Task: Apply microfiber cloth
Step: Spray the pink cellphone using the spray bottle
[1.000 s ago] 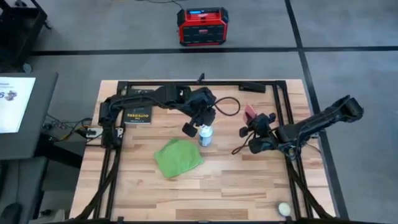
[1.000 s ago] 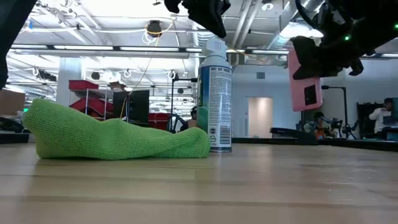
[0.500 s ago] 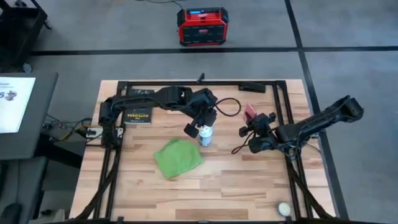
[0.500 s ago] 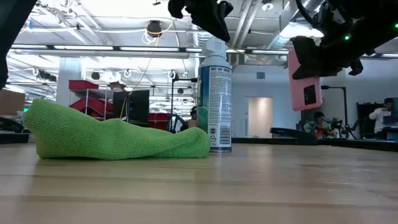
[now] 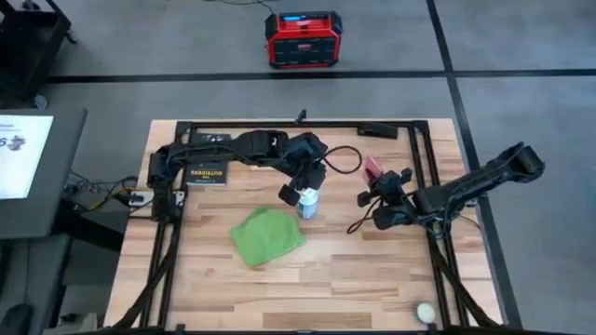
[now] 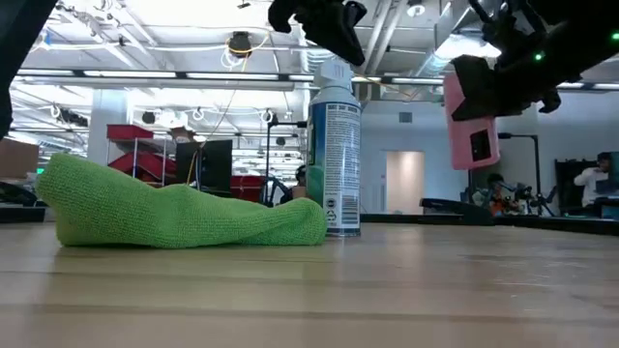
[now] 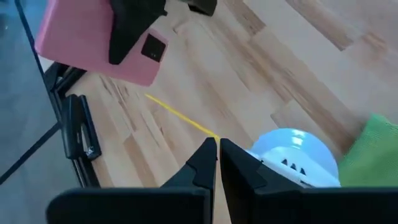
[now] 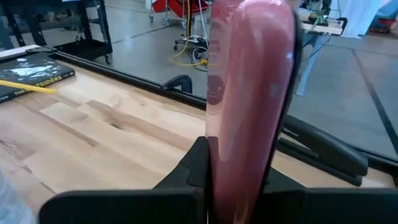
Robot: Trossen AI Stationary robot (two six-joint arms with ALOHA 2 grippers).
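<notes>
The microfiber cloth (image 5: 267,235) was a bright lime-green, soft-looking fabric with a fine nubby weave, bunched into a loose rumpled mound rather than spread flat. It lay on the wooden bench (image 5: 372,270) near the middle, its far corner just beside the base of an upright spray can (image 5: 307,202).

The left gripper (image 5: 291,194) hung above and just beside the top of the can, up and away from the cloth and not touching it; its fingers were pressed together with a thin yellow stick between them. The right gripper (image 5: 374,182) was well apart from the cloth, on the other side of the can, clamped on a pink phone (image 5: 373,167) held above the bench.

The low view showed the cloth (image 6: 184,216) as a low heap, thicker at one end and tapering until it met the can (image 6: 336,150), with the phone (image 6: 472,120) hanging clear of the surface. The high view showed a black book (image 5: 209,173) with yellow lettering lying flat beneath the left arm, and a small pale ball (image 5: 425,311) at the bench's near edge.
</notes>
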